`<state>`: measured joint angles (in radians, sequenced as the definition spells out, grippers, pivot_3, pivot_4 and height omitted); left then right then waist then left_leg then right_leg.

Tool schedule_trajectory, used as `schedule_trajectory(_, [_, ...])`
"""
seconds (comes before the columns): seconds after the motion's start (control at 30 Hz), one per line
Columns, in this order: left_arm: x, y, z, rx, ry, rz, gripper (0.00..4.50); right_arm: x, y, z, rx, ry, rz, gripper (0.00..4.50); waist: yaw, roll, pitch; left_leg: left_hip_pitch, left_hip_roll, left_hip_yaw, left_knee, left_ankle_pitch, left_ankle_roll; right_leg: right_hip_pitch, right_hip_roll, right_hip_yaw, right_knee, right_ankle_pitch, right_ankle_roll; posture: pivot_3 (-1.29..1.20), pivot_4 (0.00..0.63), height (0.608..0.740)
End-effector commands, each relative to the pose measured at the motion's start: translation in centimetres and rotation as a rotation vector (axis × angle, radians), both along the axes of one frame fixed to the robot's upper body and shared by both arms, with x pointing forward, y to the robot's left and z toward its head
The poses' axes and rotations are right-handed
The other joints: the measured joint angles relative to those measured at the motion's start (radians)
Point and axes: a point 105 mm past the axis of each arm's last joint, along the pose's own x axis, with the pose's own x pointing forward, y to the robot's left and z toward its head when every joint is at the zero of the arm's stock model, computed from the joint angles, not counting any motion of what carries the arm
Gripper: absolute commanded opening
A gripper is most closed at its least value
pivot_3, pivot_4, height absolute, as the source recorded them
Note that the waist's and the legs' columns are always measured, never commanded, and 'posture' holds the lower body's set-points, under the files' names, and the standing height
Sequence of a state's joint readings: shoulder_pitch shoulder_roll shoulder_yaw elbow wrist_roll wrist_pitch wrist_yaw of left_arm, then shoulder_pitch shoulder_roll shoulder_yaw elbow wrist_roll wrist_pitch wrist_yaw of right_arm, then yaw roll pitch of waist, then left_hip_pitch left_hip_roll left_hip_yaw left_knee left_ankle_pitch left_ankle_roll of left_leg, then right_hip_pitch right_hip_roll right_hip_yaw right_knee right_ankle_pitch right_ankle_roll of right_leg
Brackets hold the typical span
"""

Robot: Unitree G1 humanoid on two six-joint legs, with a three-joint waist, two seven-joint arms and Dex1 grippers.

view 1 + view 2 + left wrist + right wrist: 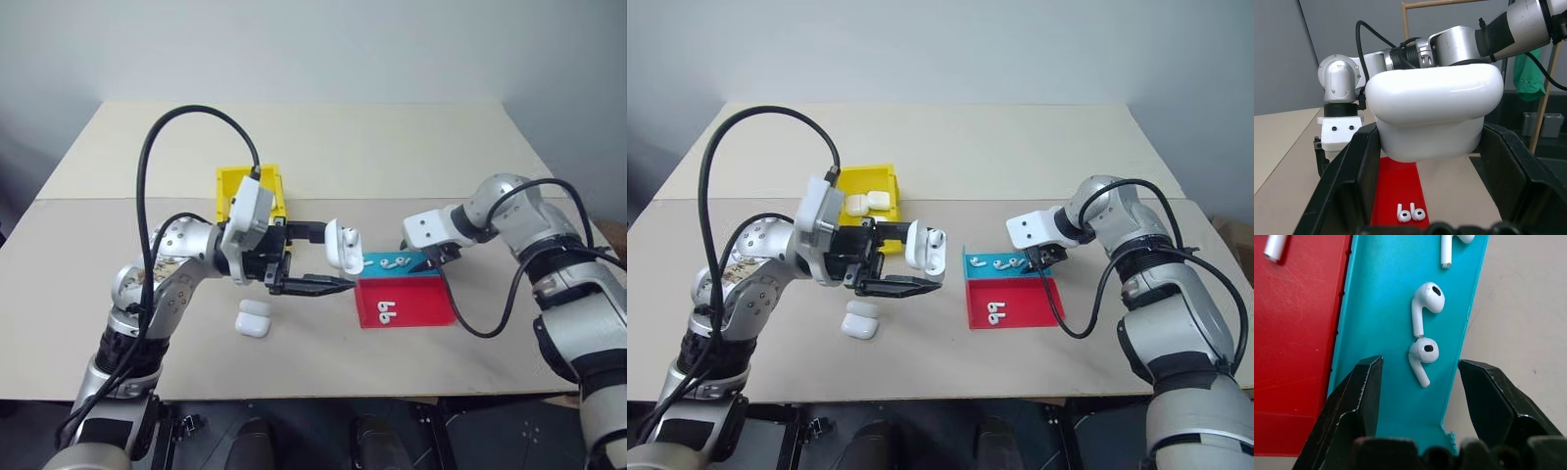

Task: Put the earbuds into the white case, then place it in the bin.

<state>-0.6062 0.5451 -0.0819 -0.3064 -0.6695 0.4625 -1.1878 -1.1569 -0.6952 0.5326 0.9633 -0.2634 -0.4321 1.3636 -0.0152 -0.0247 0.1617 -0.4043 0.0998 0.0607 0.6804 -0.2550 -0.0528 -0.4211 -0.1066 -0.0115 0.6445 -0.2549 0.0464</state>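
Tray (pixel 1014 304) right of centre on table (pixel 1019 157), earbuds (pixel 999 263) in its far compartment; bin (pixel 867 186) left and behind, cases (pixel 867 203) inside; spare case (pixel 860 320) on table near front-left

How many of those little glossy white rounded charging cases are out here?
4 glossy white cases: one held by the left gripper, one lying on the beige table below it, two inside the yellow plastic bin. More may be hidden in the bin.

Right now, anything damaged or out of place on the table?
One glossy white earbud case lies alone on the tabletop, apart from the yellow plastic bin holding other cases. The teal tray section's corner looks chipped and ragged.
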Motion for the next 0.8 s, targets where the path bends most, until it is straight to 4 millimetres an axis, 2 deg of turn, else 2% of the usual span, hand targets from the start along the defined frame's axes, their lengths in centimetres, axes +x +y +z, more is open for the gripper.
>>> schedule_trajectory(0.03, [-0.8, 0.2, 0.8, -0.021, -0.042, 0.002, 2.77, 0.5, 0.3, 1.2, 0.012, -0.050, 0.025, 2.93, 0.000, 0.000, 0.000, 0.000, 0.000, 0.000, 0.000, 0.000, 0.000, 0.000, 0.000, 0.000, 0.000, 0.000, 0.000, 0.00, 0.150, 0.740])
schedule_trajectory(0.3, [-0.7, 0.3, 0.9, -0.023, -0.042, 0.013, 2.77, 0.8, 0.3, 0.5, -0.006, -0.044, 0.010, 2.93, 0.000, 0.000, 0.000, 0.000, 0.000, 0.000, 0.000, 0.000, 0.000, 0.000, 0.000, 0.000, 0.002, 0.000, 0.000, 0.00, 0.150, 0.740])
schedule_trajectory(0.4, [-0.7, 0.3, 0.9, -0.022, -0.042, 0.014, 2.77, 0.8, 0.0, 0.3, -0.014, -0.037, 0.001, 2.40, 0.000, 0.000, 0.000, 0.000, 0.000, 0.000, 0.000, 0.000, 0.000, 0.000, 0.000, 0.000, 0.002, 0.000, 0.000, 0.00, 0.150, 0.740])
schedule_trajectory(0.8, [-0.6, 0.4, 0.9, -0.017, -0.045, 0.016, 2.77, 0.9, 0.2, -0.3, 0.000, -0.032, -0.006, 2.40, 0.000, 0.000, 0.000, 0.001, 0.000, 0.000, 0.000, 0.000, 0.000, 0.001, 0.000, 0.000, 0.002, 0.000, 0.000, 0.00, 0.150, 0.740])
